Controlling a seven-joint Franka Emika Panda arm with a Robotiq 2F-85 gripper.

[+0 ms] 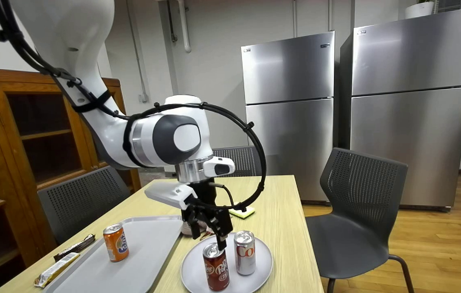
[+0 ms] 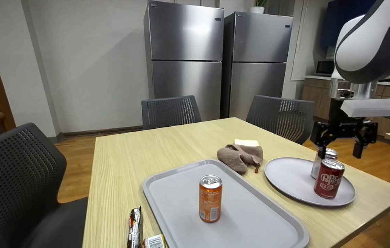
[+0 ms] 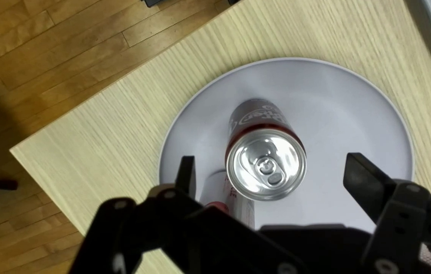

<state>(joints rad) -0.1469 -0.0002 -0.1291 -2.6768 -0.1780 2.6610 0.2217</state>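
1. Robotiq gripper [image 2: 340,152]: jaws apart, nothing held; tip height over the cans hard to judge.
2. Dr Pepper can [image 2: 329,179]: upright, near side of grey plate [image 2: 284,172]; lid between the jaws in the wrist view. Advisable: centre, lower straight, close evenly on the body.
3. Silver can [image 2: 317,167], probably Diet Coke: just beyond, partly hidden in an exterior view; the jaws should clear it.
4. Fanta can [image 1: 116,244]: upright on grey tray [image 2: 177,182], left.
5. Brown cloth [image 2: 234,160]: far, near tray and plate; orange-red tip [image 2: 257,169] showing, remainder hidden.
6. Yellow-wrapped bar [image 2: 154,242]: left of tray, cut off in an exterior view.
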